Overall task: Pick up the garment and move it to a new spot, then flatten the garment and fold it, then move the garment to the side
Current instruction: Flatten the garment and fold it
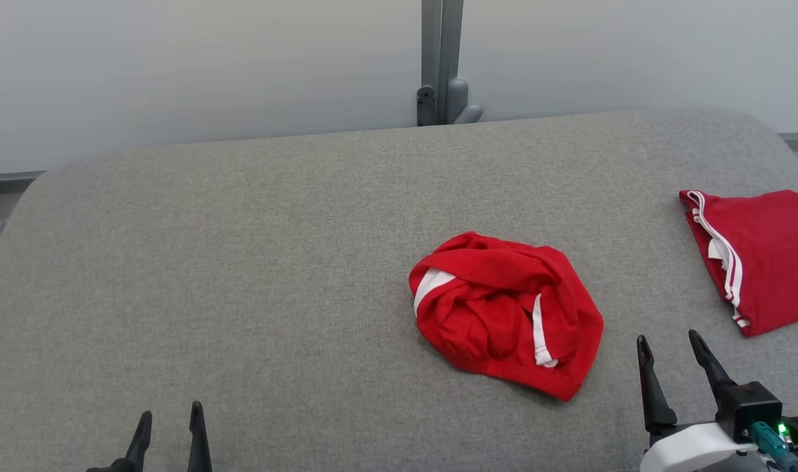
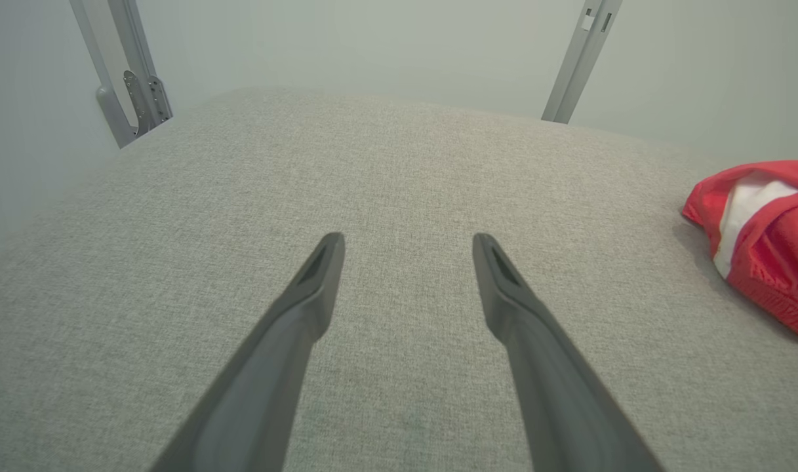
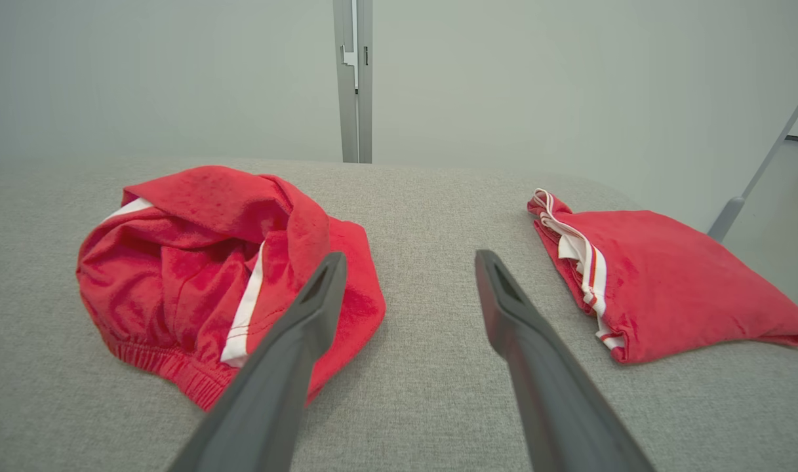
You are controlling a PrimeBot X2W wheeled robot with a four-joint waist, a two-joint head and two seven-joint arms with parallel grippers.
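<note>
A crumpled red garment [image 1: 503, 311] with white stripes lies in a heap right of the table's middle; it also appears in the right wrist view [image 3: 208, 275] and at the edge of the left wrist view [image 2: 762, 229]. My right gripper [image 1: 667, 341] is open at the lower right, just right of the heap and apart from it; its view shows the gripper [image 3: 405, 259] with nothing between the fingers. My left gripper [image 1: 169, 413] is open at the lower left, far from the garment, and in its own view it [image 2: 408, 239] hangs over bare fabric.
A second red garment [image 1: 759, 255], folded flat with white striped trim, lies at the table's right edge [image 3: 661, 282]. The grey fabric table [image 1: 241, 262] has rounded far corners. A grey metal post [image 1: 441, 62] stands behind it against a pale wall.
</note>
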